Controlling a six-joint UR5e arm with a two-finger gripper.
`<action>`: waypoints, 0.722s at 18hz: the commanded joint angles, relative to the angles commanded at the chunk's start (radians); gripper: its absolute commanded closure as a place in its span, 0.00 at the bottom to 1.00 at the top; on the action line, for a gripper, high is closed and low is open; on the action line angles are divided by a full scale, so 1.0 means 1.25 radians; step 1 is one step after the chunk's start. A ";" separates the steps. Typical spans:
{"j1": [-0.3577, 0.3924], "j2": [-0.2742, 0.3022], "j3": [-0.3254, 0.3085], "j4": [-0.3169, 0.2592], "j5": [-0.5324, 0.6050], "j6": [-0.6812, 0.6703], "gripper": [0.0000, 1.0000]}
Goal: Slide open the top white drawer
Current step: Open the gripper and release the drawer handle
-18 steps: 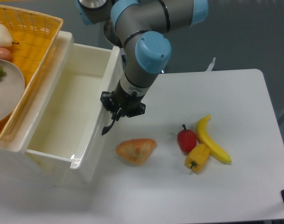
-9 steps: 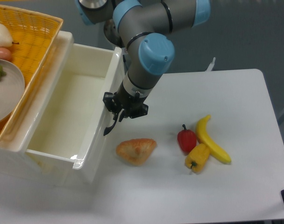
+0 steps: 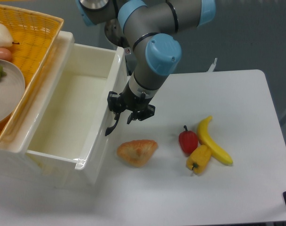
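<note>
Fingers of the gripper are short, dark and pointing down at the front face of the top white drawer; they are spread partly open and pinched on nothing.

Camera view, fixed, looking down on the desk.

Drawer: pulled well out of the cabinet, at the desk's left side. Long axis runs from upper right to lower left along its side walls; front face looks right, toward the fruit. Curved black handle sits on that front, its lower tip showing just under the gripper. Inside is bare glossy cream floor and walls. Near corner of the front wall juts toward the desk's front edge.

Containers: yellow wicker basket on the cabinet top at upper left, overlapping the drawer's rear left wall. It holds a grey plate, a pale round fruit and a reddish one; a dark item on the plate is cut off by the frame.

Desk items: bread piece just beside the drawer front, below the gripper. Red pepper, yellow pepper and banana cluster near mid-desk, touching or nearly so, well apart from the drawer.

Room: white surface between drawer front and peppers holds only the bread.
</note>
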 joint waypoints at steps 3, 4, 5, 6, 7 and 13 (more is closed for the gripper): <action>0.001 -0.004 0.000 0.000 -0.001 0.015 0.43; 0.002 -0.005 0.000 -0.001 -0.001 0.017 0.42; 0.002 -0.005 0.000 -0.001 -0.001 0.020 0.40; 0.005 -0.006 0.000 -0.001 -0.002 0.020 0.39; 0.006 -0.006 0.000 -0.001 -0.010 0.020 0.37; 0.026 -0.006 0.022 0.000 -0.015 0.021 0.12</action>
